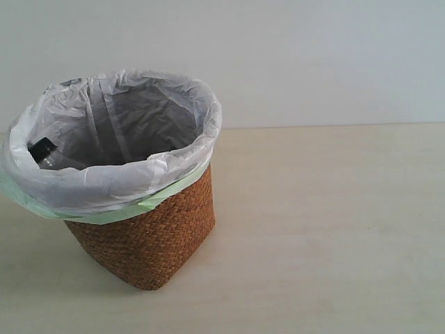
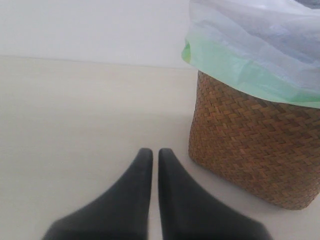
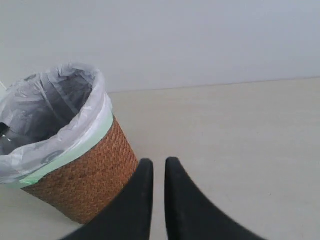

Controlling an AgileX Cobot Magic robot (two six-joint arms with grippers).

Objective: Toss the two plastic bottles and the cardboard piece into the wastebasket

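You have the wastebasket (image 1: 149, 243) standing on the table (image 1: 334, 229), left of centre in the exterior view. A bag (image 1: 104, 184) lines it, folded over the rim. One bottle (image 1: 43, 152) inside, against the left wall.

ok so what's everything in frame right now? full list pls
wastebasket: 1, brown woven wicker, standing on the table, left part of the exterior view
bag liner: 1, translucent white with pale green edge, inside the wastebasket and folded over its rim
bottle: 1 visible, clear with black cap, inside the wastebasket against the liner; only its top shows
table: 1, pale beige, under the wastebasket
wall: 1, pale grey-white, behind the table
left gripper: 1, black, near the wastebasket's base, jaws together, holding nothing
right gripper: 1, black, close to the wastebasket, jaws together, holding nothing
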